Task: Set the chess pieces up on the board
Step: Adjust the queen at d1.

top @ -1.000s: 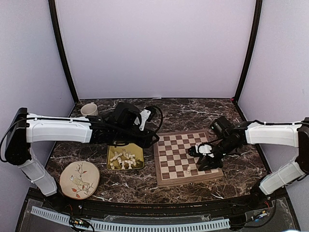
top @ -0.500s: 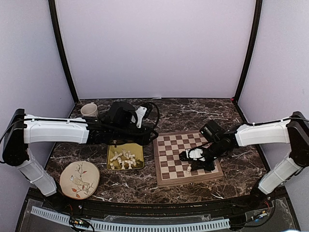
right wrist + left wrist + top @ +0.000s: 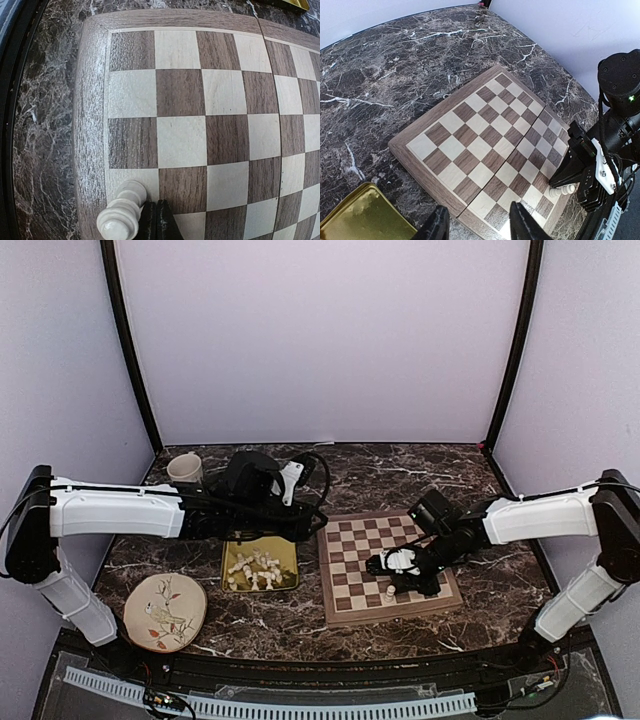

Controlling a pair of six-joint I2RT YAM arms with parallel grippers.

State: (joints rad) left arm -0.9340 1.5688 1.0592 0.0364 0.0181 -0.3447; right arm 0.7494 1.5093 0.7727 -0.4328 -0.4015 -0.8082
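The wooden checkered board (image 3: pixel 352 558) lies right of centre on the marble table. One cream chess piece (image 3: pixel 390 592) stands upright on a light square in its front row. My right gripper (image 3: pixel 392 582) is shut, its fingertips (image 3: pixel 156 215) down on the board right beside that piece (image 3: pixel 122 212), holding nothing. The same piece (image 3: pixel 561 190) shows in the left wrist view under the right arm's black fingers (image 3: pixel 570 167). Several more chess pieces (image 3: pixel 255 567) lie in a gold tray (image 3: pixel 228 555). My left gripper (image 3: pixel 316 530) hovers open over the board's left edge (image 3: pixel 420 165), empty.
A round plate with a bird drawing (image 3: pixel 165 612) sits at the front left. A cream cup (image 3: pixel 184 468) stands at the back left. The gold tray's corner (image 3: pixel 360 215) is close to the left gripper. Dark poles and pale walls enclose the table.
My right arm swung left and down over the board and its jaws closed. A piece still stands in the front row beside them. My left gripper barely moved.
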